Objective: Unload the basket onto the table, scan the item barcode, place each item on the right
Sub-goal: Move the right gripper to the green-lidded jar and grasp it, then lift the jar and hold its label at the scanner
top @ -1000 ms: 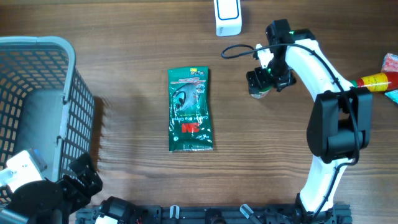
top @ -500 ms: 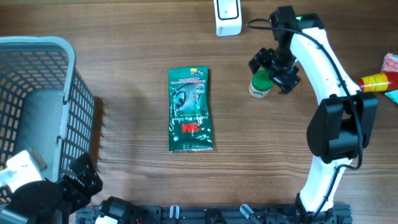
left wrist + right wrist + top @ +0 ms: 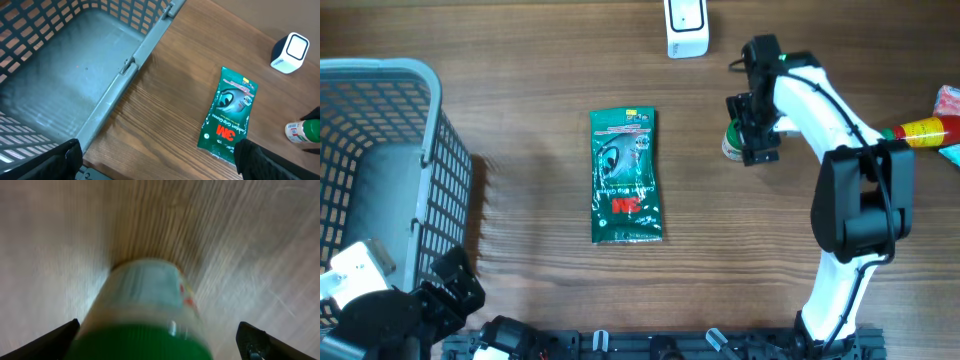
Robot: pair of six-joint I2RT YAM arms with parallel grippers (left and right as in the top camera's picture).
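Upper right of the overhead view: right arm (image 3: 820, 105) stretched up from the bottom edge, bent over to the left, right gripper (image 3: 752, 128) lowered at the bottle (image 3: 731, 142). Jaws spread wide. In the right wrist view, straddles the bottle with a fingertip in each lower corner; touch not to be told through the blur. Lower left corner of the overhead view: left arm (image 3: 380, 310) folded low beside the grey basket (image 3: 380, 68), left gripper (image 3: 160, 167) likewise wide open, nothing between its fingers.

Bottle on the wooden table (image 3: 520, 60), upper right of centre, below and right of the white scanner (image 3: 686, 28), apart from it. Stands upright; in the left wrist view, long axis across the frame, green cap to the right, white body to the left. Points cap-first at the camera in the right wrist view. Label print too blurred to read.

Centre of the table: green packet (image 3: 626, 176), flat, long axis up and down the frame, red "3M" near its lower end.
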